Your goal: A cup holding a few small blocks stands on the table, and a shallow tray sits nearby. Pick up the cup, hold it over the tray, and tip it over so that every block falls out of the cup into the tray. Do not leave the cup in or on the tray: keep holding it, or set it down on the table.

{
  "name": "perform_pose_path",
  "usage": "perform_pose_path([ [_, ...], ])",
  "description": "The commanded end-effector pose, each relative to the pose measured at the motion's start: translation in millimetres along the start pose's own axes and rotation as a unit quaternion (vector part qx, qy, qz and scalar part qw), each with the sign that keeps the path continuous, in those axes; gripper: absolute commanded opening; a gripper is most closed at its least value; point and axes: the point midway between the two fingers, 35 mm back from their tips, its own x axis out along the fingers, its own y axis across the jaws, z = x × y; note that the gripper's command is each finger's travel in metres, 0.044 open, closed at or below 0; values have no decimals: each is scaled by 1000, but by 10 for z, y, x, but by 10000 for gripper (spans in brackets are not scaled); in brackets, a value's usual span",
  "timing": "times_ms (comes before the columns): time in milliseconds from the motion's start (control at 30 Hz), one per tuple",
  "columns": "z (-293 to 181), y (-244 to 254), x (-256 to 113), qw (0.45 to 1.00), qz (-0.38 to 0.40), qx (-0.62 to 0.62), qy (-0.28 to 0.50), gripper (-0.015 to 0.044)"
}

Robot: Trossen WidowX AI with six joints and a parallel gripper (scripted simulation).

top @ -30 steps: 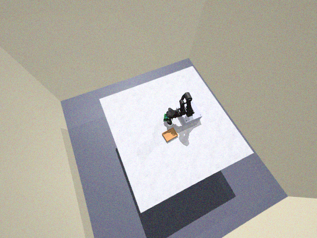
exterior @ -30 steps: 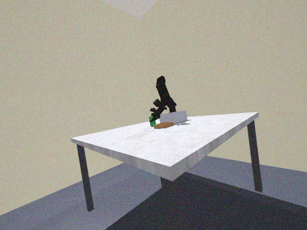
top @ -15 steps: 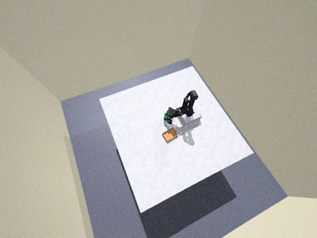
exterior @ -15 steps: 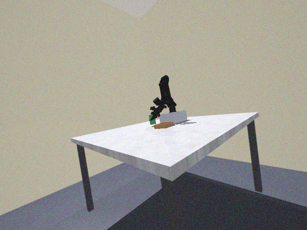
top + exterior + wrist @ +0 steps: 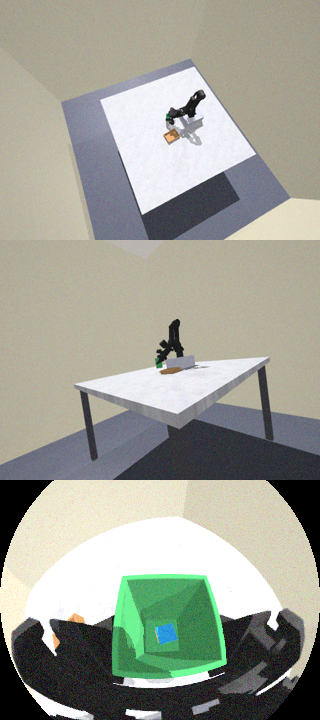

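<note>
The green cup (image 5: 167, 118) (image 5: 159, 365) (image 5: 172, 592) is upright or nearly so and hangs a little above the table, off to one side of the tray. My gripper (image 5: 169, 119) (image 5: 158, 362) (image 5: 162, 607) is shut on the cup, with one finger against each side. A blue block (image 5: 166, 634) lies at the bottom of the cup in the wrist view, with a thin orange edge beside it; whether that is another block I cannot tell. The shallow orange tray (image 5: 169, 138) (image 5: 169, 371) (image 5: 76, 618) sits on the table, below the cup in the top view and left in the wrist view.
A pale upright panel (image 5: 198, 122) (image 5: 180, 362) stands on the table (image 5: 155, 167) (image 5: 155, 392) near the arm's base, behind the tray in the exterior view. The arm's shadow falls across the table and part of the tray.
</note>
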Motion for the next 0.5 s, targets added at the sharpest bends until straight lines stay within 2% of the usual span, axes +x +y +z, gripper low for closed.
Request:
perform_pose_path([
  [0, 76, 3, -31, 1000, -1, 4, -6, 0],
  [467, 181, 92, -92, 1000, 14, -8, -5, 0],
])
